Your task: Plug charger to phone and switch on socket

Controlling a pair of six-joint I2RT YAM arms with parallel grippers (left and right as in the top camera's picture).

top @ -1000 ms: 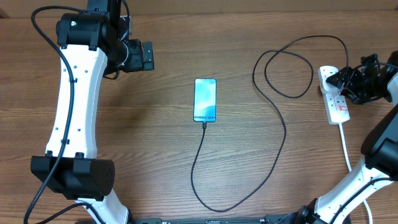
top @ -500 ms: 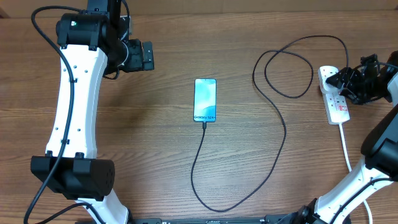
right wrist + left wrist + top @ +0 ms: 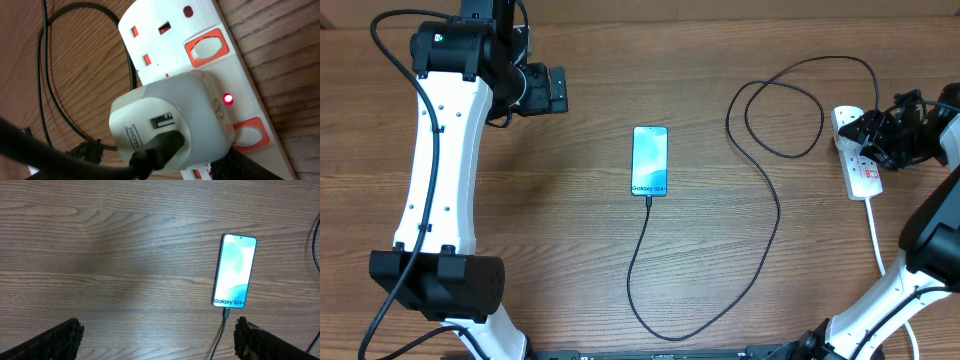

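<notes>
My right jaws hang over the power strip point(image 3: 165, 30) at the right edge of the table point(image 3: 570, 230), at the end away from its white cord. One dark fingertip point(image 3: 235, 167) shows just beside the orange-rimmed switch point(image 3: 248, 134) below the white USB adapter point(image 3: 170, 115). These jaws stand partly open, and I see nothing gripped in them.

The adapter sits in the strip with the charger cable point(image 3: 775, 215) plugged into its face. A red lamp point(image 3: 228, 98) glows beside it, so I judge this outlet live, or very nearly so. The other switch point(image 3: 207, 48) serves the vacant outlet and is none of my concern.

To finish well, I would use that one fingertip only and press straight down on the raised half of the rocker. The push should be light enough that the strip does not skate across the wood. I must keep off the adapter and the cable loop lying just beside the strip, since a nudge there could loosen the plug. The lamp is my check.

My left jaws are spread wide and empty, held above the table well to the left. The Galaxy S24+ phone point(image 3: 235, 270) lies flat mid-table with its screen lit and the cable's connector in its lower end. That half looks done.
</notes>
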